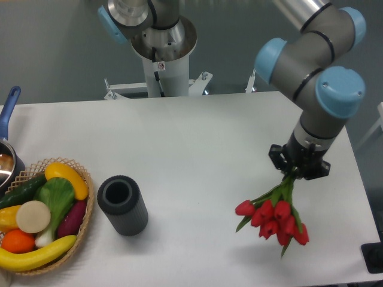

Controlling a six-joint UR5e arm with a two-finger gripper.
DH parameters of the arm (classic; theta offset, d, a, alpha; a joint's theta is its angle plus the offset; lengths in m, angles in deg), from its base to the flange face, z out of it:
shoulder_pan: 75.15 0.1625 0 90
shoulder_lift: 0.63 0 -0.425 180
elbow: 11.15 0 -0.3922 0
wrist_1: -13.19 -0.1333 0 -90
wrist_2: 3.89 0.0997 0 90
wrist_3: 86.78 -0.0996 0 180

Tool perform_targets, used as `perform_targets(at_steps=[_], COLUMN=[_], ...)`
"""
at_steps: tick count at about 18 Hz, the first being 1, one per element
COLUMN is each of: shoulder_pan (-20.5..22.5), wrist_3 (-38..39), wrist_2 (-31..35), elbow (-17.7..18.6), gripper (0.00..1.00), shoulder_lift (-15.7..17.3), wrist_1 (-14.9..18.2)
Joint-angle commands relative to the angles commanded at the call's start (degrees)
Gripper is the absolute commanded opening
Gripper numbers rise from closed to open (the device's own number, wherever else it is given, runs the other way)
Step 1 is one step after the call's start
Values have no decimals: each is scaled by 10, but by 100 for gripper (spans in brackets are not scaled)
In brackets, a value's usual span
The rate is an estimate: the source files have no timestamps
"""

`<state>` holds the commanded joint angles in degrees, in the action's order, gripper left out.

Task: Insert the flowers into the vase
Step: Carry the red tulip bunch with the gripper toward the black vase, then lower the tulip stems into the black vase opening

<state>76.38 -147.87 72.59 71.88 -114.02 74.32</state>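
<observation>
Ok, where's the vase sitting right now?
The vase stands on the table in the lower left of the camera view, just right of the wicker basket, far left of the flowers held in the gripper.

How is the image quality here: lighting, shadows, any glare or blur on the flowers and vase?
Fixed camera: even, soft light; faint shadows beside the vase and under the flowers. White table bright, no harsh glare. Overall slightly soft; the hand is dark, its fingers hard to separate.
</observation>
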Motion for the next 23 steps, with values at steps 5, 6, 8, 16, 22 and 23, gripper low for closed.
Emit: perform_targets(at_steps=[5,6,8,16,22,23], shoulder_pan=[-39,-45,-53,-70,-72,-76], wrist_3=[55,57,73,101,100,100], wrist_2=[-96,-119,-171,-344,-500,-519], elbow=[92,93,92,93,100,101], gripper=[0,0,0,0,2,2], shoulder_lift=[28,29,31,62,63,63], wrist_1=[-177,-178,-178,-200,-225,-225])
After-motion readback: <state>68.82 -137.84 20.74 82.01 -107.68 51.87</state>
